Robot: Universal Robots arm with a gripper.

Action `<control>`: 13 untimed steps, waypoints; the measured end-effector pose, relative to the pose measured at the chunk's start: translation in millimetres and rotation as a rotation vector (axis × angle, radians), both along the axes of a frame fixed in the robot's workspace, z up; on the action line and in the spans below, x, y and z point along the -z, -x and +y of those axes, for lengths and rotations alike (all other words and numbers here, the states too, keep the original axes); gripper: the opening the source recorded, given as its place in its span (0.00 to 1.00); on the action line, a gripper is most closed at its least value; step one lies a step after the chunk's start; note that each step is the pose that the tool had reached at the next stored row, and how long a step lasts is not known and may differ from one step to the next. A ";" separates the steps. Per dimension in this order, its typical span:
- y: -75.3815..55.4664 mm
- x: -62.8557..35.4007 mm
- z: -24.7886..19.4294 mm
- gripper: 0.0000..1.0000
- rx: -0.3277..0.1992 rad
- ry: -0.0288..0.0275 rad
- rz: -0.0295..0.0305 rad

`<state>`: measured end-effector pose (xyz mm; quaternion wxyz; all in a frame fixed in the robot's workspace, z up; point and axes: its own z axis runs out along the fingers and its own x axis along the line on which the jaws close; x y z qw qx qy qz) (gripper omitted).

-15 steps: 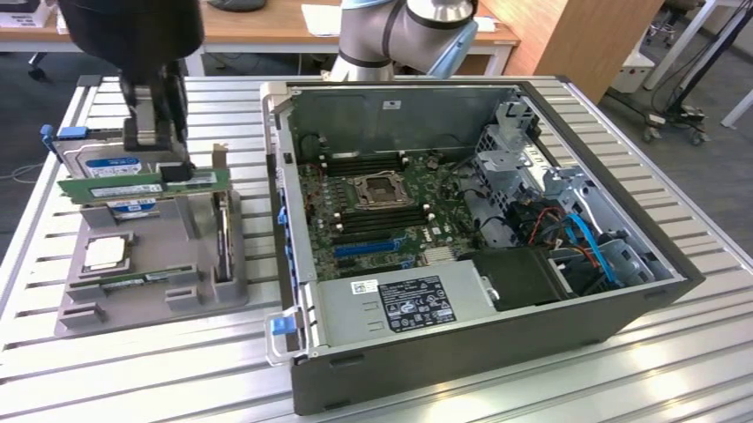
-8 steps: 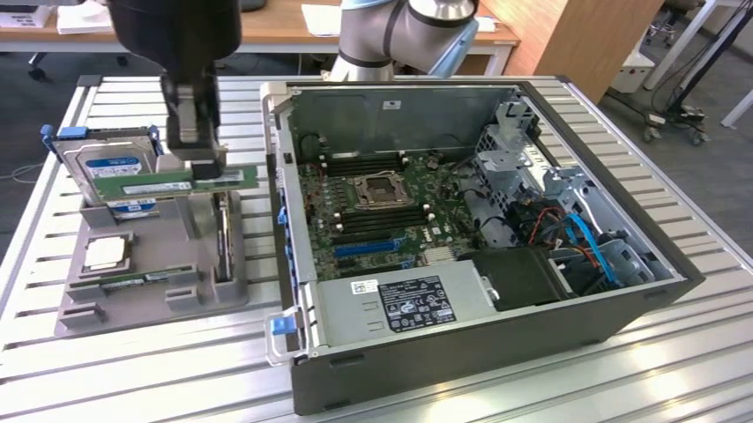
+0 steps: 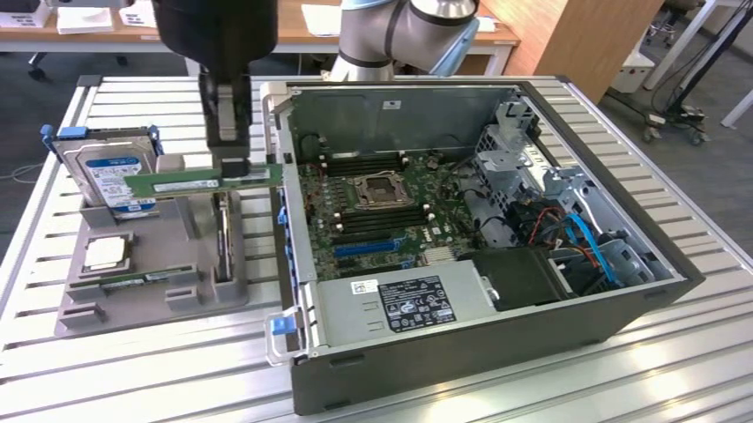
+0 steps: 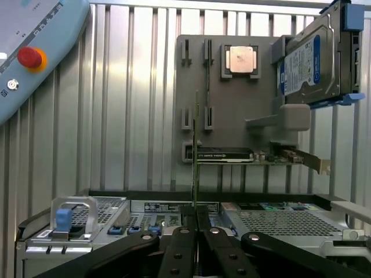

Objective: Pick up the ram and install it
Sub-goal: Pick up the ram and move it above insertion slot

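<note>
Slatted table, ram pinched in claw, abv gray rack

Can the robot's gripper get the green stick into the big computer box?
Probably yes. The gripper is shut on the ram, above the grey holder beside the computer case. The case lies with its open side up, and nothing covers the long slots on its board.

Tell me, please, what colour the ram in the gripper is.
The ram is green, seen best in the exterior view.
</note>
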<state>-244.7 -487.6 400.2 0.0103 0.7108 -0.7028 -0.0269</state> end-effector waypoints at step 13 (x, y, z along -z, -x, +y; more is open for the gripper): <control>-37.1 0.0 0.0 0.11 0.000 -0.0002 0.0000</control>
